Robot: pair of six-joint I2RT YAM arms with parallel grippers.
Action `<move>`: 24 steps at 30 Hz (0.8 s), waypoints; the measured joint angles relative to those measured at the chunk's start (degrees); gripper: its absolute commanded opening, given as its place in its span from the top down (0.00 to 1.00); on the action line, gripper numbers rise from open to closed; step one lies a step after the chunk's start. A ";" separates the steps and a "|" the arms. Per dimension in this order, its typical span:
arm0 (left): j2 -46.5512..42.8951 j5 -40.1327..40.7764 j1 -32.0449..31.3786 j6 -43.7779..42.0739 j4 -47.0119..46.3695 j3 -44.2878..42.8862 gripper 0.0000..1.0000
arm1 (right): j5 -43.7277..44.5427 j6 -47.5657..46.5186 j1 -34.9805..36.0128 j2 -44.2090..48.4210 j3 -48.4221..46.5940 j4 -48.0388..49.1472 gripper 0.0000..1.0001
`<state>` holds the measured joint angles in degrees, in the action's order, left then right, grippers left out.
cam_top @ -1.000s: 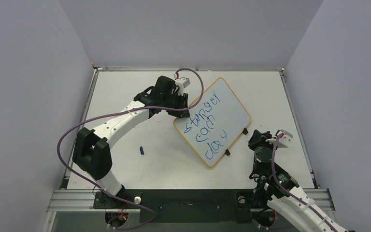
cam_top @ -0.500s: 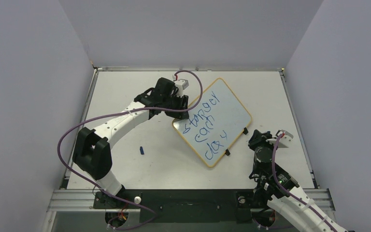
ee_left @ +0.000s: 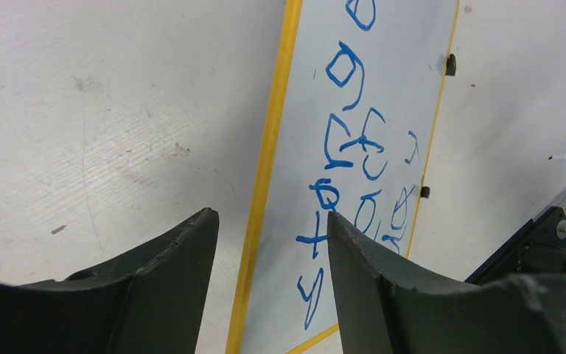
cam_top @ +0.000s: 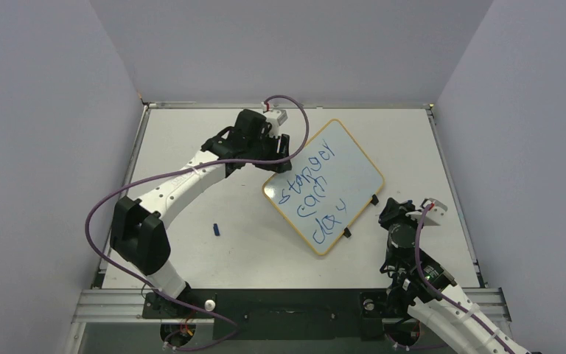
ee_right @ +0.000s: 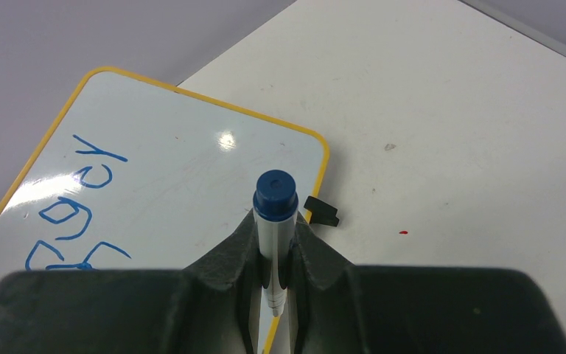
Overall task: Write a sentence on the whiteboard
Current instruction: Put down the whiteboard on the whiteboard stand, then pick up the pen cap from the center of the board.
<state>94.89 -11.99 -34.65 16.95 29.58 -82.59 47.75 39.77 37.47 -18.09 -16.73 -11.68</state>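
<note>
L gripper point(ee_left: 270, 215): jaws released, wide open, straddling the yellow frame on the whiteboard's point(cam_top: 357, 166) left edge at the start of line 1. Can't tell from wrist cam if the fingers point(ee_left: 191, 247) touch the frame.
R gripper point(ee_right: 276, 225): clenched on the marker point(ee_right: 275, 193), blue end sticking out past the tips. It's just off the board's edge with the black feet point(cam_top: 374, 199), no contact that I see.
Board is propped at a slant on the table point(cam_top: 191, 147), turned diagonal to the table edges. Long axis runs w/ the sentence point(cam_top: 313, 195), near-left to far-right; feet edge faces the R arm.
Room: open tabletop left of the board, only a small blue cap point(cam_top: 217, 230) well off its left corner. Also open past its far corner.
</note>
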 measured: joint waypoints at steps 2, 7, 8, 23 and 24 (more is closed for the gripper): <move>-0.39 1.01 0.17 0.52 -0.02 -0.94 0.46 | 0.00 -0.02 0.00 0.00 0.00 0.00 1.00; -3.82 5.66 1.97 2.45 1.68 -1.07 0.43 | -0.04 -0.26 0.00 -0.02 -0.02 -0.02 1.00; -5.16 7.26 2.64 2.86 2.40 -1.07 0.43 | -0.07 -0.39 0.00 -0.09 -0.11 -0.09 1.00; -36.17 30.23 9.40 15.76 9.73 27.52 0.53 | -3.19 -1.60 0.00 -4.31 -5.35 -0.39 1.00; -36.48 30.56 9.42 16.70 9.79 29.55 0.53 | -3.41 -1.57 0.02 -4.50 -5.40 -0.39 1.00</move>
<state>58.41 18.57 -25.23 33.65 39.38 -53.04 44.34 38.20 37.50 -22.59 -22.13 -12.08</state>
